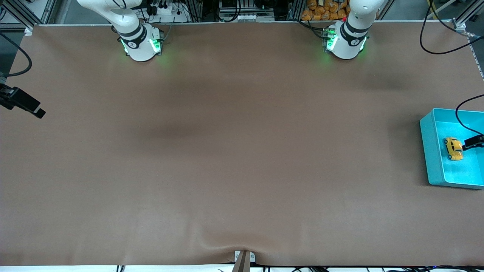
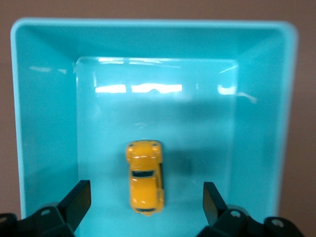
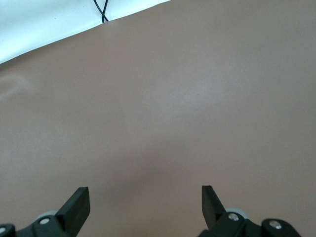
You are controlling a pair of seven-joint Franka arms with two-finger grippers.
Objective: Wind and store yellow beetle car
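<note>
The yellow beetle car (image 2: 145, 177) lay on the floor of the teal bin (image 1: 428, 143), at the left arm's edge of the table. The left gripper (image 2: 144, 205) hung over it, fingers spread and holding nothing. A straight lift would avoid the bin walls. The right gripper (image 3: 145, 207) waited, released, over bare table.

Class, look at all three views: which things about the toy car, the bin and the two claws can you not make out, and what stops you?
- Yellow beetle car: underside and any winding part hidden by its own body, every view.
- Teal bin: end cut off by the front view's edge.
- Left claw: open over the bin; only one fingertip enters the front view.
- Right claw: open over bare table; front view crops it.
</note>
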